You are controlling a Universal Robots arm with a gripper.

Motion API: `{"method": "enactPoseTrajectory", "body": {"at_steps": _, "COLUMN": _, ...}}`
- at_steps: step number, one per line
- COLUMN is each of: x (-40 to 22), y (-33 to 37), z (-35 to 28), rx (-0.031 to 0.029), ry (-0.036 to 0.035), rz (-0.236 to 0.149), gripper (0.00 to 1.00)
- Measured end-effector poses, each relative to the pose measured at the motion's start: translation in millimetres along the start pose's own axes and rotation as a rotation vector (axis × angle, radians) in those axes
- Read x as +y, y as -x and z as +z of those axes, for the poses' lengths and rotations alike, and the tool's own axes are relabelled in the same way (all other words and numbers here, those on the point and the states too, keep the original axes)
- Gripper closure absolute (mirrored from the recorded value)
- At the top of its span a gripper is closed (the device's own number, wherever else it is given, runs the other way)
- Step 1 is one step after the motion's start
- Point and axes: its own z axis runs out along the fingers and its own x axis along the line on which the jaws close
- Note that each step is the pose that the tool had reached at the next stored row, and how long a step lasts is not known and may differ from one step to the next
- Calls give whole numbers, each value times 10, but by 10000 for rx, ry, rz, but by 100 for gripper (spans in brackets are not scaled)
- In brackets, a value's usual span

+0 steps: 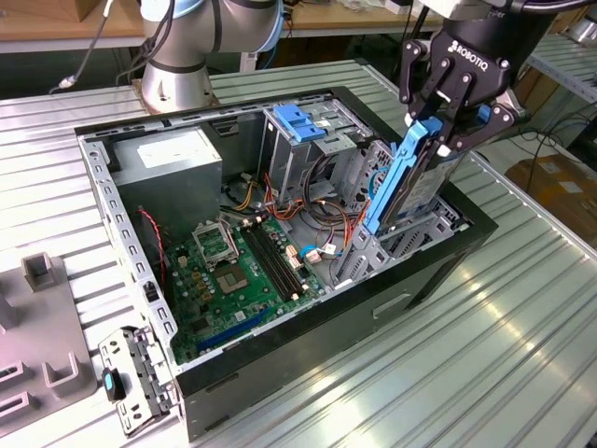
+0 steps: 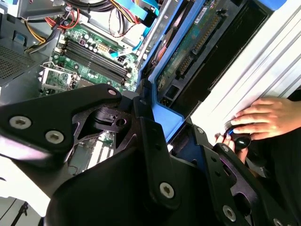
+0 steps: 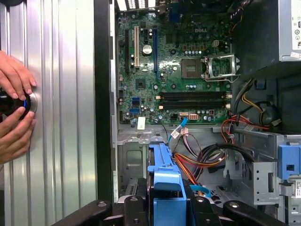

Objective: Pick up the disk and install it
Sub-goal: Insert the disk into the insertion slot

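Ribbed metal bench (image 1: 522, 355) carries open computer case (image 1: 308, 359). Gripper (image 1: 450, 121) fingers pinch the disk (image 1: 403, 175), tilted on edge over case's far corner, exterior view's right. Disk's lower edge hard to make out against bay metalwork.

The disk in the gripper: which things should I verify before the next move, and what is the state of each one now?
1. Grip: the gripper is shut on the disk: ok.
2. Disk is over the open computer case, not outside it: ok.
3. Disk lined up with its bay: cannot tell.
4. Cables free of the disk's lower end: cannot tell.
5. A person's hands are outside the case, on the table: ok.
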Motion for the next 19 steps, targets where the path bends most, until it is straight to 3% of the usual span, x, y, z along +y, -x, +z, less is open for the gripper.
{"method": "enactPoseTrajectory", "body": {"at_steps": 19, "x": 0, "y": 1, "z": 173, "rx": 1, "ry": 0, "rz": 0, "gripper": 63}}
